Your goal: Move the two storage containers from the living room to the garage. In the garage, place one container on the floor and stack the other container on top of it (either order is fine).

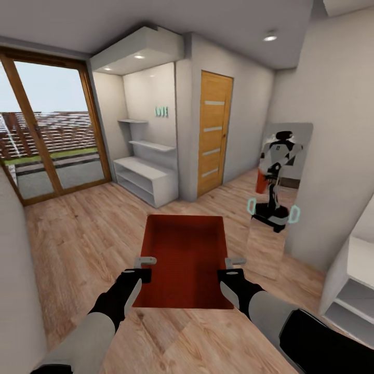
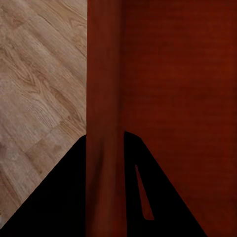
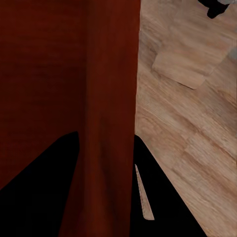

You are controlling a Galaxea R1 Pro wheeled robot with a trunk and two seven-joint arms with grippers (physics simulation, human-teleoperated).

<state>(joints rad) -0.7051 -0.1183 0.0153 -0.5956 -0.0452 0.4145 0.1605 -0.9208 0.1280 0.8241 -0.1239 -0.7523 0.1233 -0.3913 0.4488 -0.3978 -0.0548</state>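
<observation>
One orange-red open-top storage container hangs level over the light wood plank floor, held between my two arms. My left gripper is shut on its left wall, one finger inside and one outside. My right gripper is shut on the right wall in the same way. In both wrist views the black fingers straddle the thin red wall. The container's inside looks empty. The garage is out of view.
I am in a hallway. A wooden slatted door stands ahead, with a white shelf unit to its left and a glass sliding door at far left. A wall mirror on the right reflects the robot. White shelving is at near right.
</observation>
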